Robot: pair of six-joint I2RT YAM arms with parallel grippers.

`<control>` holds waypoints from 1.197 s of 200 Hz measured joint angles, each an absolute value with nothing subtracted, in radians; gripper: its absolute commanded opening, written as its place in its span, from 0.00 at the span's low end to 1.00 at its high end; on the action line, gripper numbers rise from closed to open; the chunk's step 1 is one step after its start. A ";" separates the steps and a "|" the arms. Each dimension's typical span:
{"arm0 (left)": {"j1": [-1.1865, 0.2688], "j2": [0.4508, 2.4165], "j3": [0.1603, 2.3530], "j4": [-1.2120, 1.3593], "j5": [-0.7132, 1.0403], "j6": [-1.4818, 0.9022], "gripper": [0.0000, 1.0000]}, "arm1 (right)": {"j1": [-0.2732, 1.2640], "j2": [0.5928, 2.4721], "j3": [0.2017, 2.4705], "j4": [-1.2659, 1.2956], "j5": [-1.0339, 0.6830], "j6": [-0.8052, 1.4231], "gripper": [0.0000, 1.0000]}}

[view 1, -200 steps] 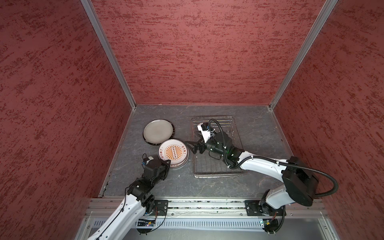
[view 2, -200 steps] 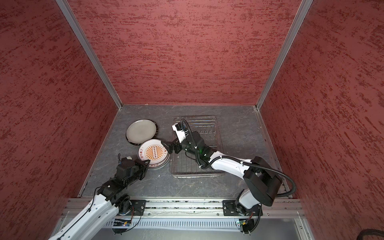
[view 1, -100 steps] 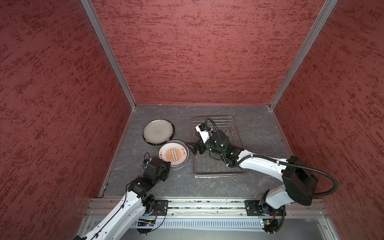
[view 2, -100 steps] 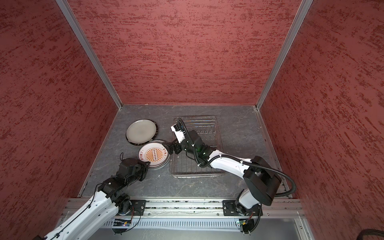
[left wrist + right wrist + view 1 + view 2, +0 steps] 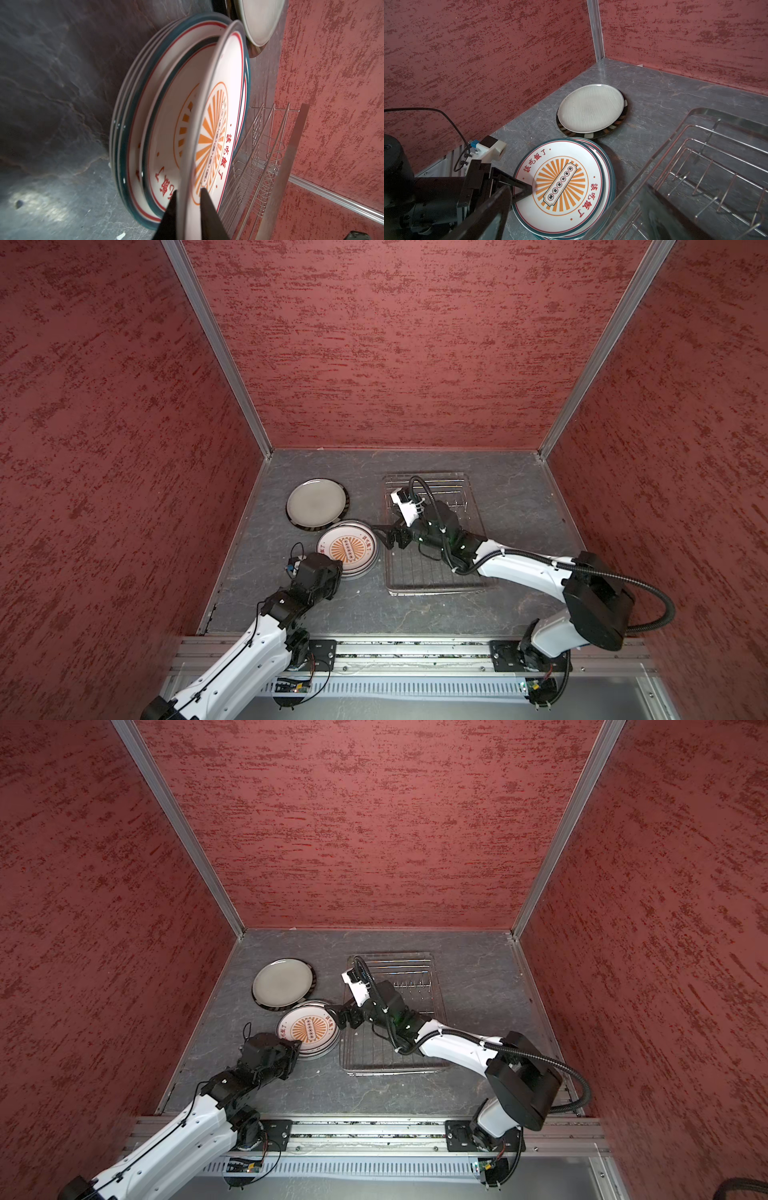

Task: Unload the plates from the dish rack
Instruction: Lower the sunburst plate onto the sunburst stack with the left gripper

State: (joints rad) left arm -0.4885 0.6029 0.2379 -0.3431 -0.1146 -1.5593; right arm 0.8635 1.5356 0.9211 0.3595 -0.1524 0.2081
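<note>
step: last sunburst plate onto stack, centre-left of frame, dish rack bare | left claw astride its rim, pinch or slack unclear | right claw spread, empty | next: free rim, withdraw level

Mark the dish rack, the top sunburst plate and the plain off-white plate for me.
dish rack [image 5: 428, 580]: a top view, bare grid base near its front rim.
sunburst plate [image 5: 348, 548]: a top view, its orange centre.
off-white plate [image 5: 316, 501]: a top view, middle of its face.

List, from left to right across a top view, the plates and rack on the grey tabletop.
Plain off-white round plate → stack of white orange-sunburst plates → silver wire dish rack.
</note>
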 measured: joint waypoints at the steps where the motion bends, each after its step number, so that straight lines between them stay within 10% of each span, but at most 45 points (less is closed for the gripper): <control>1: -0.488 0.603 0.238 -0.343 -0.115 -1.559 0.33 | 0.863 1.536 0.921 0.360 -0.152 0.208 0.97; 63: -0.500 0.603 0.240 -0.349 -0.150 -1.563 0.54 | 0.870 1.536 0.921 0.358 -0.151 0.208 0.97; 239: -0.548 0.689 0.326 -0.475 -0.315 -1.530 0.54 | 0.891 1.616 0.985 0.281 -0.147 0.178 0.94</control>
State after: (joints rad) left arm -0.5484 0.6891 0.3260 -0.4751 -0.3149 -1.5303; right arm 0.8909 1.6161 0.9852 0.2806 -0.1467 0.1783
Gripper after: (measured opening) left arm 0.536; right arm 0.943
